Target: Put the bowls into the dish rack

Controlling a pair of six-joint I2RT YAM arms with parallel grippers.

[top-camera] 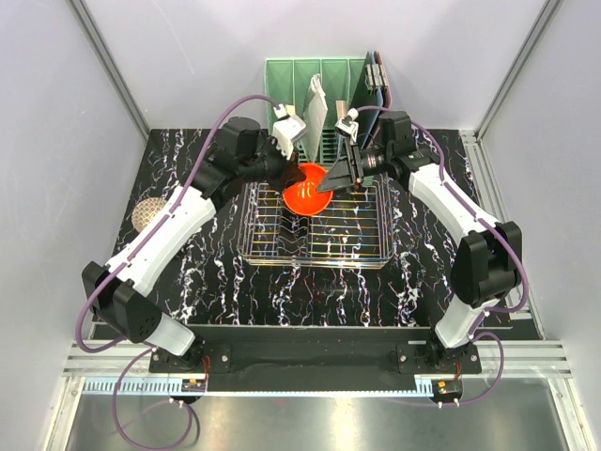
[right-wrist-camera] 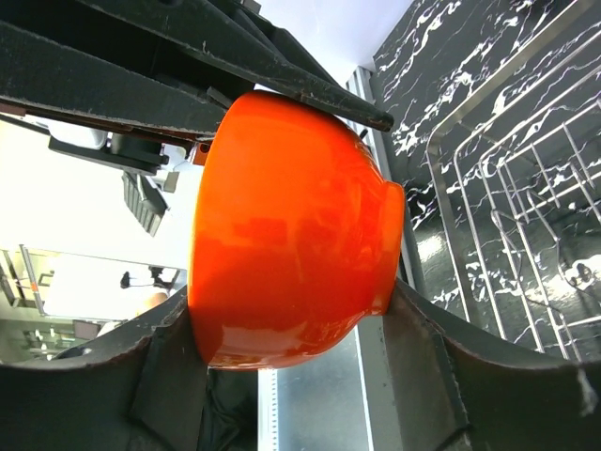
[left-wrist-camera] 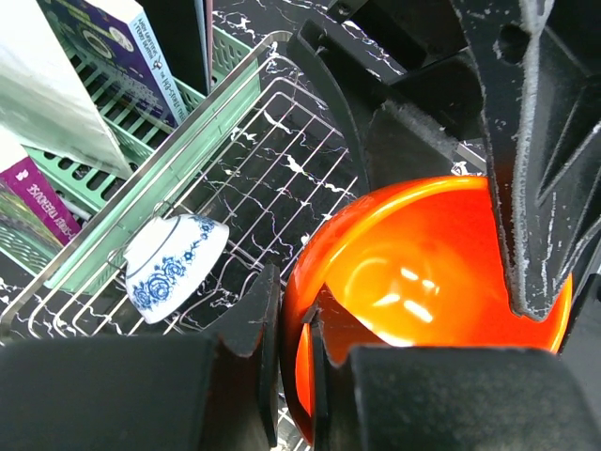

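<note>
The glossy orange-red bowl (top-camera: 305,194) hangs tilted on its side above the far end of the chrome wire dish rack (top-camera: 376,256). My left gripper (top-camera: 292,177) is shut on the bowl's rim (left-wrist-camera: 394,272), one finger inside and one outside. My right gripper (top-camera: 336,178) spans the bowl (right-wrist-camera: 282,235), one finger against the rim and the other against the foot. A white-blue bowl (left-wrist-camera: 174,265) lies on its side in the rack (left-wrist-camera: 272,141) by its far wall. A cream patterned bowl (top-camera: 148,214) sits on the table at far left.
A green slotted organizer (top-camera: 324,85) holding boxes and books stands just behind the rack. The rack's upright tines (right-wrist-camera: 507,207) are below and beside the bowl. The black marbled table (top-camera: 423,282) surrounds the rack.
</note>
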